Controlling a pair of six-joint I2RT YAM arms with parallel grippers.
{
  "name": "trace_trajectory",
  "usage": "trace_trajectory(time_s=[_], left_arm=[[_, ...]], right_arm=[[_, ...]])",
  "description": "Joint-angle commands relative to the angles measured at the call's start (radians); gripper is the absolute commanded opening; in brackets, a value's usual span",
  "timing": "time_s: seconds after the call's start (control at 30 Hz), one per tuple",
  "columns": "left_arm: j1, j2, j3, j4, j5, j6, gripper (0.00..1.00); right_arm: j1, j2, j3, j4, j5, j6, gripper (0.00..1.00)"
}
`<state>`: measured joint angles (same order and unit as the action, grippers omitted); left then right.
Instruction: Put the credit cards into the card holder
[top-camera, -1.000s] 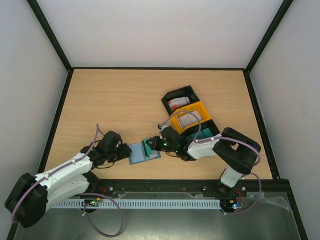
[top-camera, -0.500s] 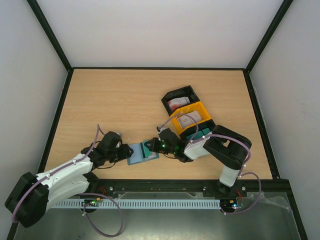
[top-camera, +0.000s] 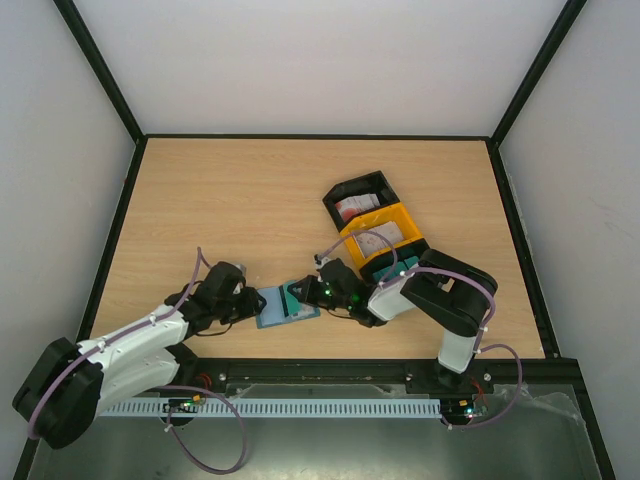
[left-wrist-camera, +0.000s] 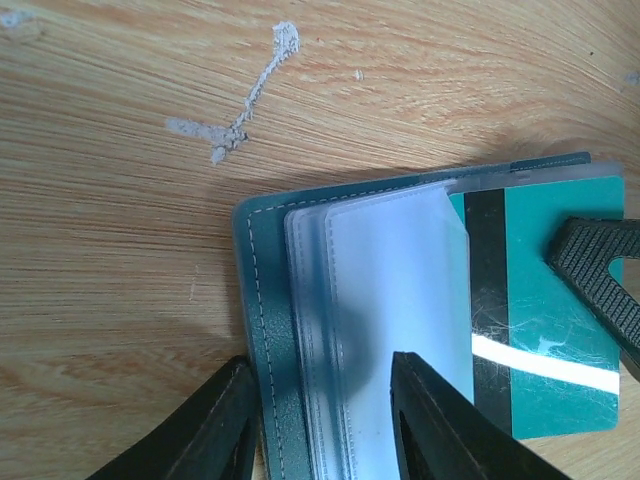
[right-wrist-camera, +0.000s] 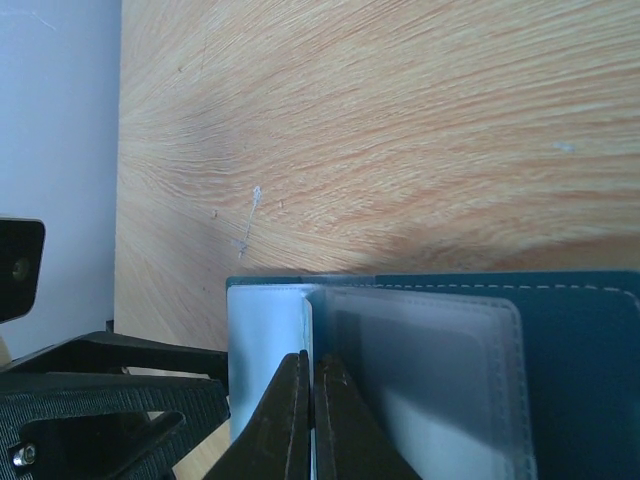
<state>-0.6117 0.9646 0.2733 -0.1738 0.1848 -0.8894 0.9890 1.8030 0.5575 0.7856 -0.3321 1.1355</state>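
Left wrist view: my left gripper (left-wrist-camera: 318, 372) straddles the open card holder (left-wrist-camera: 262, 330) at its 9 o'clock edge, jaws apart. My right gripper (right-wrist-camera: 308, 368) is clamped on a green credit card (left-wrist-camera: 540, 340) entering from 3 o'clock. Insertion is the step in hand, I judge. Next, pin the holder and slide the card under the clear sleeve (left-wrist-camera: 390, 290).

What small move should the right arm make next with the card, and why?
Probably push the right gripper a little toward the left gripper, sliding the green card into the clear sleeve. Its jaws are shut on the card's edge, most of the card lies outside the sleeve, and the left jaws stand apart over the card holder at its left edge.
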Motion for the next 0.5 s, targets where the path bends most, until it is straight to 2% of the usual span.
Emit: trace_trajectory(time_s=[0.0,0.47], left_arm=[[0.002,0.018,-0.032,-0.023,0.016,0.006,0.39],[0.002,0.02,-0.039,0.005,0.052,-0.005,0.38]], right_arm=[[0.008,0.023,-0.019,0.029,0.004,0.024,0.02],[0.023,0.051,-0.069,0.127,0.007,0.067,0.02]])
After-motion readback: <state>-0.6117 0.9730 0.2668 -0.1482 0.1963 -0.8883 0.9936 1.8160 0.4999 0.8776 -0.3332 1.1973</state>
